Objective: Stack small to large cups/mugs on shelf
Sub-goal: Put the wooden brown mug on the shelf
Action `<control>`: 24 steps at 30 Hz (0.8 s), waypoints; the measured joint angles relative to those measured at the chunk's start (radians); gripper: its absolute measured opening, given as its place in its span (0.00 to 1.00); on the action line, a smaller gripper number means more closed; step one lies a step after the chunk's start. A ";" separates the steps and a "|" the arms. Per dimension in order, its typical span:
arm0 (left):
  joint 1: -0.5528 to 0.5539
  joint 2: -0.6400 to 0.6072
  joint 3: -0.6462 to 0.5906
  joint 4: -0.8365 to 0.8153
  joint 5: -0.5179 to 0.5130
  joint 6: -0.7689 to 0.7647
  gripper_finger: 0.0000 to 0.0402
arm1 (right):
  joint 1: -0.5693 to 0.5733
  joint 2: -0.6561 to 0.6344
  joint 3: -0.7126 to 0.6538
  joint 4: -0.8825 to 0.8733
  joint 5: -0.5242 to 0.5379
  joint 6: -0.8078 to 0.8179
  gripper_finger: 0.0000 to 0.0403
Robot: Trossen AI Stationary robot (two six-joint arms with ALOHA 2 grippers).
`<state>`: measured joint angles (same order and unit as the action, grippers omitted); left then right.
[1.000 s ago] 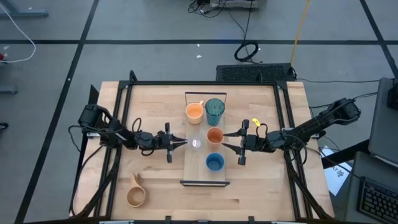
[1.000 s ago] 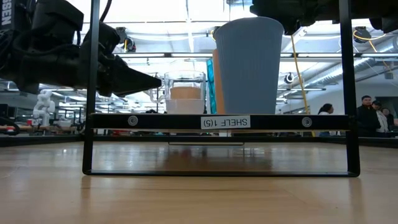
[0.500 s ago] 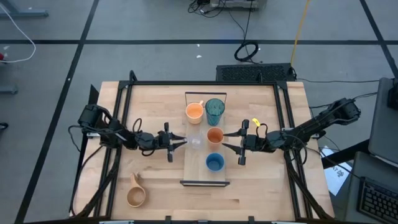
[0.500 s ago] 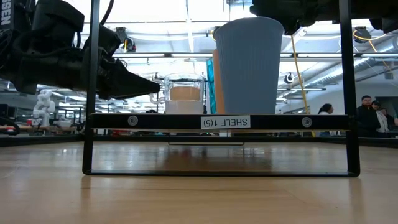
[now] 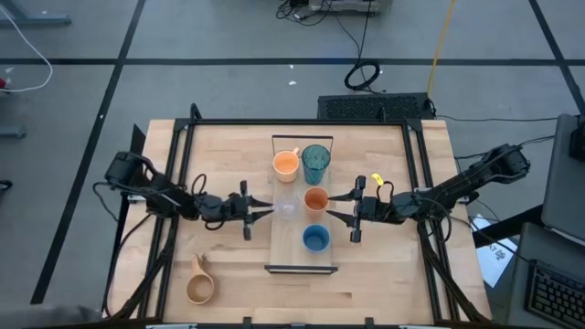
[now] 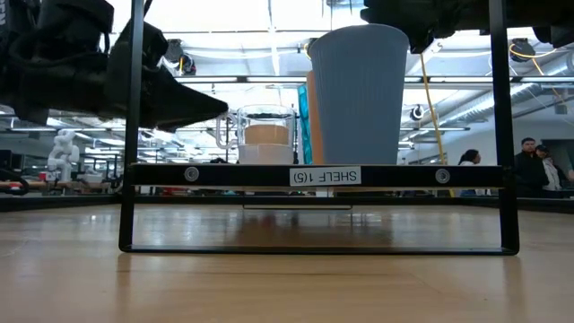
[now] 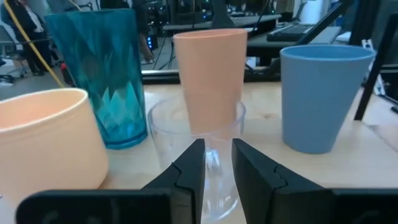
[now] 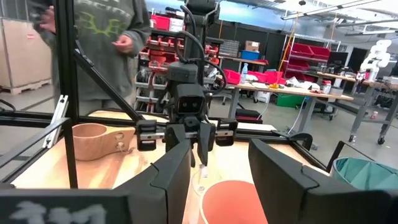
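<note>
Since a second earlier, the left gripper (image 5: 267,212) had let go of the clear cup (image 5: 288,210) and backed a little toward its own side of the table; its fingers (image 7: 188,167) stood slightly parted, their tips just short of the cup's wall and touching nothing. That cup sat on the shelf (image 5: 302,260), just beside the small orange cup (image 5: 315,199), with the blue cup (image 5: 315,239) near the shelf's front end and the orange mug (image 5: 286,164) and teal tumbler (image 5: 316,162) together at its far end. The step in hand looked like the close of placing the clear cup. One vessel, the wooden mug (image 5: 199,287), lay off the shelf near the table's front left corner, so the next move probably called for the left arm to pull clear, swing forward and take that mug by its handle or rim. The left arm lay low and stretched out level toward the shelf. The right gripper (image 5: 340,207) waited on the opposite side, fingers spread and holding nothing, aimed at the small orange cup.
</note>
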<state>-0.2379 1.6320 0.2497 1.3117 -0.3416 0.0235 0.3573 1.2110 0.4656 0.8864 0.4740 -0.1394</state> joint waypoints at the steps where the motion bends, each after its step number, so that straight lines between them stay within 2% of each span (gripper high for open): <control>1: -0.003 -0.013 0.000 -0.015 0.000 0.000 0.21 | 0.000 0.000 0.000 0.002 0.000 0.000 0.38; 24: -0.046 -0.293 0.000 -0.372 0.000 -0.029 0.20 | 0.000 0.000 0.000 0.014 0.000 0.015 0.38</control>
<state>-0.2843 1.3389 0.2497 0.9396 -0.3416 -0.0055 0.3573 1.2109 0.4656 0.9004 0.4736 -0.1243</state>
